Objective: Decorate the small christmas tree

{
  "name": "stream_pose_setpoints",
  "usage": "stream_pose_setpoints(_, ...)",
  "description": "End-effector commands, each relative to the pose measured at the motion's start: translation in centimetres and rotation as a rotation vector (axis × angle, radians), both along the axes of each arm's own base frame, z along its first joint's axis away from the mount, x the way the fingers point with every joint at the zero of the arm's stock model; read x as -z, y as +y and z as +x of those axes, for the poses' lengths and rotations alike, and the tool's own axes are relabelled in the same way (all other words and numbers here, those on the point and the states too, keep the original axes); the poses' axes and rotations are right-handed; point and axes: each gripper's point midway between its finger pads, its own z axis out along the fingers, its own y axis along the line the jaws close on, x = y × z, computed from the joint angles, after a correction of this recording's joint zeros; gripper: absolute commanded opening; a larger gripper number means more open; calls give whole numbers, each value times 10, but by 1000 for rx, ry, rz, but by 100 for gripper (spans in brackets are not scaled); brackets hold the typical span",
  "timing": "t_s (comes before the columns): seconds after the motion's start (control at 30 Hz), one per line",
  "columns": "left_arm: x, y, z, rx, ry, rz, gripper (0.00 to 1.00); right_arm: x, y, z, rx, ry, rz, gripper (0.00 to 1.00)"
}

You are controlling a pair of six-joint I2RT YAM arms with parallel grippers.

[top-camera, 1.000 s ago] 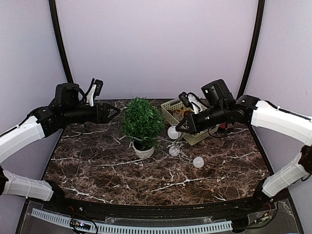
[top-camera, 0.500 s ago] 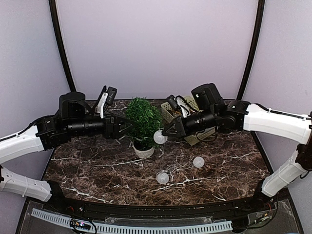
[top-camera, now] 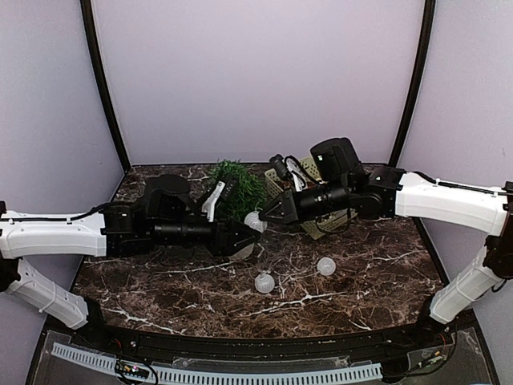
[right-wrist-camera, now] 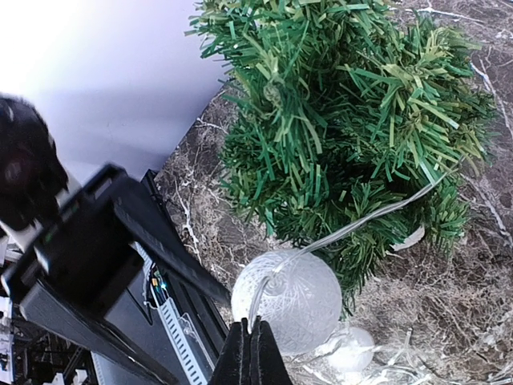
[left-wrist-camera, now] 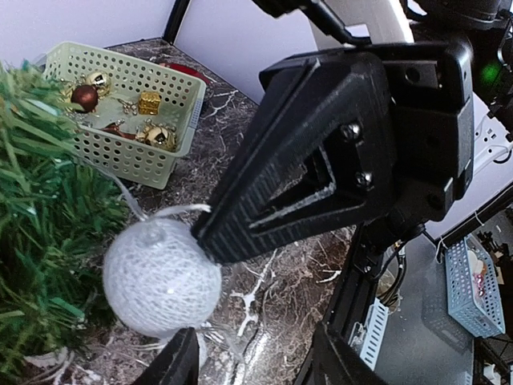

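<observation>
The small christmas tree (top-camera: 235, 186) stands at the back middle, its lower part hidden behind my left arm; it also shows in the right wrist view (right-wrist-camera: 353, 120) and the left wrist view (left-wrist-camera: 36, 241). My right gripper (top-camera: 268, 215) is shut (right-wrist-camera: 250, 353) on the clear wire of a string of white ball lights. One ball (top-camera: 253, 221) hangs from it beside the tree's right side (right-wrist-camera: 287, 301) (left-wrist-camera: 160, 277). My left gripper (top-camera: 244, 233) is open (left-wrist-camera: 252, 365) and empty, just under and in front of that ball, facing the right gripper.
Two more white balls (top-camera: 264, 282) (top-camera: 325, 266) of the string lie on the dark marble table. A pale green basket (top-camera: 276, 184) with small ornaments (left-wrist-camera: 120, 104) stands behind the right arm, right of the tree.
My left arm has swung right and forward, from left of the tree to in front of it. My right gripper has carried the hanging ball left, closer to the tree.
</observation>
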Motion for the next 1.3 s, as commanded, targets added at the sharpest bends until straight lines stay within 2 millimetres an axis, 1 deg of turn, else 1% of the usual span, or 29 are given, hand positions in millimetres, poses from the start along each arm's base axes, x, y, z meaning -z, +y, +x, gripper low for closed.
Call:
stream_pose_setpoints(0.0,-1,-11,-5,-36,14,-43,48,-12,9,4,11,-14,55,0)
stream_pose_setpoints(0.07,6,-12,-5,-59,27,-35,46,-12,9,3,12,-12,60,0)
stream_pose_setpoints(0.2,22,-6,2,-137,49,-6,42,-11,8,3,11,-8,64,0)
stream_pose_setpoints(0.3,26,-2,9,-188,48,5,40,-11,9,2,7,-6,70,0)
stream_pose_setpoints(0.4,29,-5,11,-193,51,11,38,-12,9,2,7,-8,72,0)
stream_pose_setpoints(0.47,31,-7,11,-187,55,13,35,-12,10,2,7,-11,74,0)
stream_pose_setpoints(0.53,35,-10,9,-175,65,14,30,-12,10,3,12,-11,75,0)
stream_pose_setpoints(0.57,36,-12,8,-169,73,13,25,-12,9,4,15,-13,74,0)
stream_pose_setpoints(0.63,38,-14,7,-162,82,16,19,-12,9,5,20,-14,73,0)
stream_pose_setpoints(0.73,39,-15,5,-160,85,18,15,-12,10,5,22,-16,73,0)
stream_pose_setpoints(0.83,39,-15,4,-158,89,17,5,-9,9,7,30,-14,66,0)
stream_pose_setpoints(0.9,39,-15,1,-151,95,14,0,-8,9,9,44,-12,65,0)
stream_pose_setpoints(1.1,46,-12,-12,-132,109,40,0,-6,7,19,107,-7,47,0)
stream_pose_setpoints(1.27,47,-8,-25,-116,114,45,0,1,5,29,166,-3,27,0)
